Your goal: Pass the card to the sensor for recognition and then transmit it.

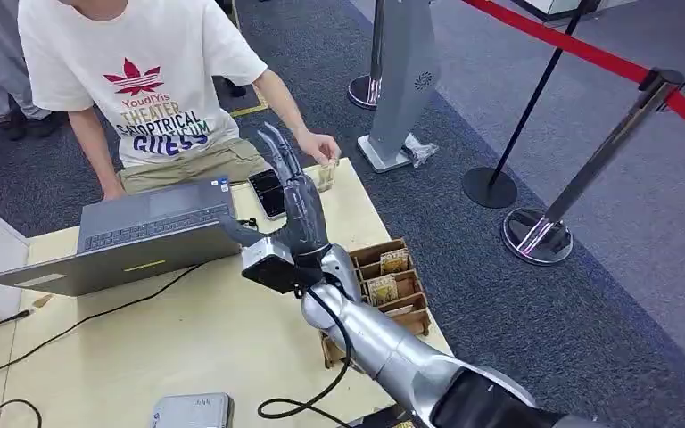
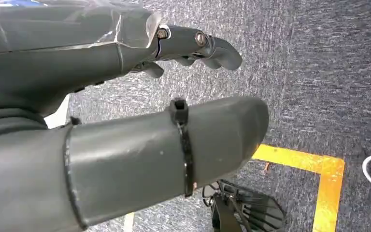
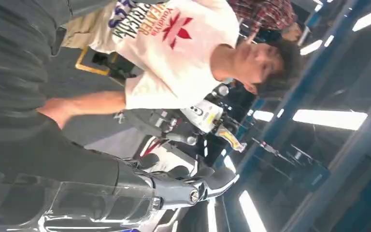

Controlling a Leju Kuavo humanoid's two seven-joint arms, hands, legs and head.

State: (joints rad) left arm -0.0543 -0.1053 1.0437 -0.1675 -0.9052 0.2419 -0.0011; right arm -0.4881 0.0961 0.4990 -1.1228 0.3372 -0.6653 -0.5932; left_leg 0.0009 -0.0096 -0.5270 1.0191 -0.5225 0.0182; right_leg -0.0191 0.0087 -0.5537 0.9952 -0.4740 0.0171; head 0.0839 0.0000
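Cards (image 1: 394, 261) stand on edge in the slots of a wooden box (image 1: 415, 312) at the table's (image 1: 187, 339) 3 o'clock edge, just beside the right forearm. None shows in either robot hand.

Nearest the robot, at the table's 6 o'clock, lies a flat grey device (image 1: 192, 412), with a black cable (image 1: 303, 406) looped just beside it at its 3 o'clock.

The right arm reaches up across the table. The right hand (image 1: 292, 201) is raised above the table's far middle, fingers straight and apart, pointing toward 12 o'clock, grasping nothing. The right wrist view also shows the fingers stretched out with nothing between them.

The left hand (image 2: 101, 72) hangs over grey carpet, thumb and fingers extended with tips slightly bent, holding nothing. Yellow floor tape (image 2: 328, 179) runs on the carpet below it.

An open grey laptop (image 1: 143, 236) sits at 9 o'clock of the right hand, near it. A dark phone (image 1: 269, 192) lies on the table at the hand's 10 o'clock, partly behind the fingers.

A person in a white printed T-shirt (image 1: 143, 80) leans over the table's far edge. The person's hand (image 1: 319, 145) is at 3 o'clock of the robot's fingertips, close to them; whether it holds a card, I cannot tell.

Farther off at 1 to 3 o'clock: a grey kiosk stand (image 1: 406, 80), chrome stanchions (image 1: 540, 232), a red belt (image 1: 589, 53).
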